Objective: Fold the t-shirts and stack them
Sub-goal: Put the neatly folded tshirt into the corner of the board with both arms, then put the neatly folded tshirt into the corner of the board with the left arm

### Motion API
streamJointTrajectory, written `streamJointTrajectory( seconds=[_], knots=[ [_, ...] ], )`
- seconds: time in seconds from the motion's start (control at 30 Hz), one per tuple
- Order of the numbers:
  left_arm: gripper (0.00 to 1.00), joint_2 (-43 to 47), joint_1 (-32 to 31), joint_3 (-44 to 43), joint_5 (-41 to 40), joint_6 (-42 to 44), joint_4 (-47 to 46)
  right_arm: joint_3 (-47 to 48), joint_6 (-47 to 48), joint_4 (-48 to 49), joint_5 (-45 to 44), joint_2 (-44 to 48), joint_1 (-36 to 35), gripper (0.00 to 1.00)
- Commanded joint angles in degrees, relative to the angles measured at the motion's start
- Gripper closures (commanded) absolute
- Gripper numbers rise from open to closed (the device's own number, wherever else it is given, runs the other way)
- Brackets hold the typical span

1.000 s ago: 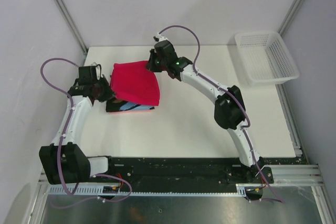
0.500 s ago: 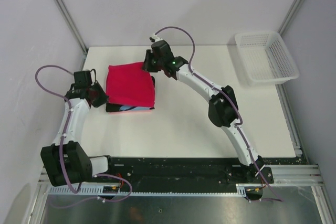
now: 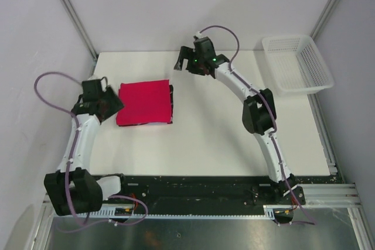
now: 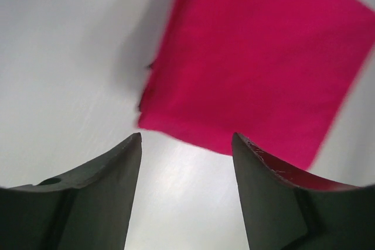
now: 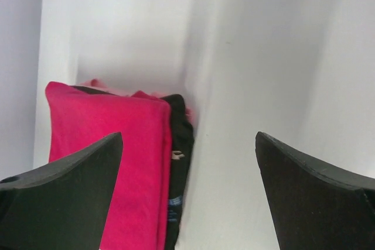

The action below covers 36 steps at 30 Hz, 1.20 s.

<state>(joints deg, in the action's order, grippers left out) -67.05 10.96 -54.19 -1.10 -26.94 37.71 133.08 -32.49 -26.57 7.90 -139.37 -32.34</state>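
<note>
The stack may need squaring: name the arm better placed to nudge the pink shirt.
Probably left: the left arm's fingers, open, sit right beside the pink shirt; the right arm's fingers, also open, stand farther off toward the back.

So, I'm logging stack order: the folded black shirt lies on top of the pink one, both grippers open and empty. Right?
No: the pink shirt lies on top of the black shirt, whose edge shows beneath it in the right wrist view. The left gripper and right gripper are indeed open and empty.
</note>
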Motion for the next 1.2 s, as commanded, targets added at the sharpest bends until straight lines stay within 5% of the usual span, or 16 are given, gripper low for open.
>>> streamJointTrajectory(
  seconds=[0.0, 0.2, 0.37, 0.73, 1.17],
  knots=[
    [0.32, -1.2, -13.7, -8.8, -1.2, 0.8, -3.5, -8.3, 1.4, -0.2, -1.3, 12.5, 0.2, 0.01],
    [0.32, -18.1, -31.9, -20.6, -1.0, -0.3, -5.1, -30.3, -0.7, 3.3, -4.6, 27.5, 4.9, 0.01],
    [0.31, -34.0, -38.5, -31.6, -1.7, -2.6, -5.2, -45.7, -1.9, 5.8, -3.4, 38.9, 11.0, 0.01],
    [0.31, -50.1, -37.8, -39.6, -1.2, -4.2, -5.1, -57.7, 0.2, 3.5, -3.3, 50.0, 15.2, 0.01],
    [0.31, -47.5, -28.6, -25.8, -7.0, -9.7, -5.7, -59.8, -0.1, 4.8, -3.5, 48.7, 12.1, 0.01]
  ],
)
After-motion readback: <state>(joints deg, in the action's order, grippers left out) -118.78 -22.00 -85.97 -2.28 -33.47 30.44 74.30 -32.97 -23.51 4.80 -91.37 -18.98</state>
